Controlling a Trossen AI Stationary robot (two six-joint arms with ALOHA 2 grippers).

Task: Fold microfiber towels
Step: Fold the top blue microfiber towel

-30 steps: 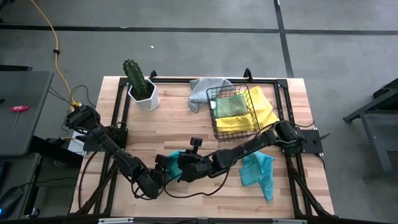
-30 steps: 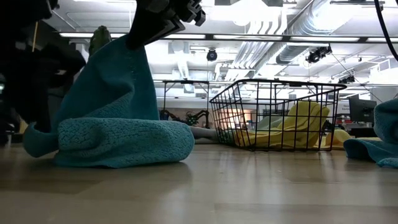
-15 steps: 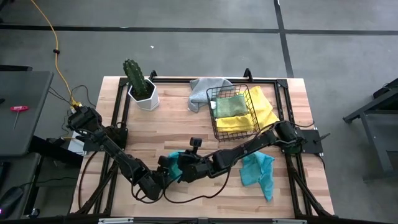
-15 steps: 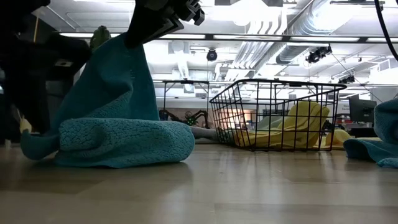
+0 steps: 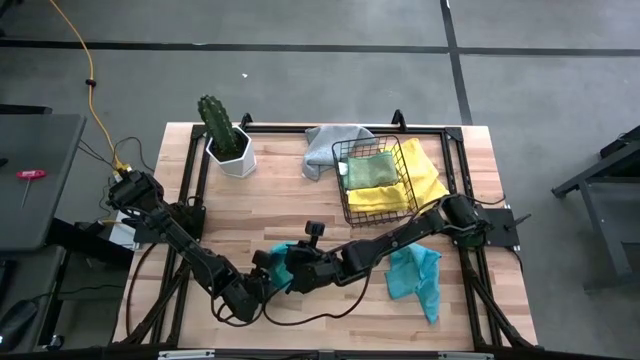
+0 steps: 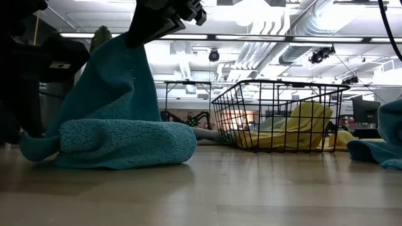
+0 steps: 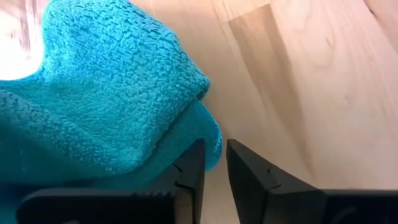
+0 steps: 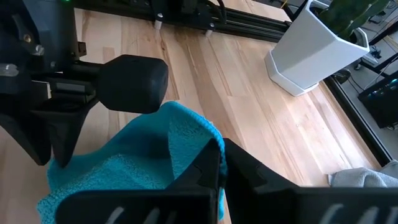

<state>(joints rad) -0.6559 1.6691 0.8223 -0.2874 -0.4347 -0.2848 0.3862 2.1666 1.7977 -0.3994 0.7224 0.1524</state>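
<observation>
From the high view, both arms met near the front middle of the table (image 5: 230, 215), the left tool (image 5: 262, 266) and the right tool (image 5: 291, 268) close together at a teal towel (image 5: 283, 254); a second teal towel (image 5: 417, 279) lay well apart toward the right front, a grey towel (image 5: 328, 146) lay at the back beside the black wire basket (image 5: 374, 182), which held a light green towel (image 5: 368, 170) over a yellow towel (image 5: 382, 198), with another yellow towel (image 5: 429, 170) spread under and beside the basket, and a cactus in a white pot (image 5: 228, 140) stood at the back left. In the low view the right tool held the teal towel's upper corner lifted while the rest bunched on the table. In the left wrist view the left tool's fingers (image 7: 189, 177) stood a narrow gap apart at the towel's lower edge; whether they pinched cloth could not be told. In the right wrist view the right tool's fingers (image 8: 205, 171) were closed on the towel's corner
</observation>
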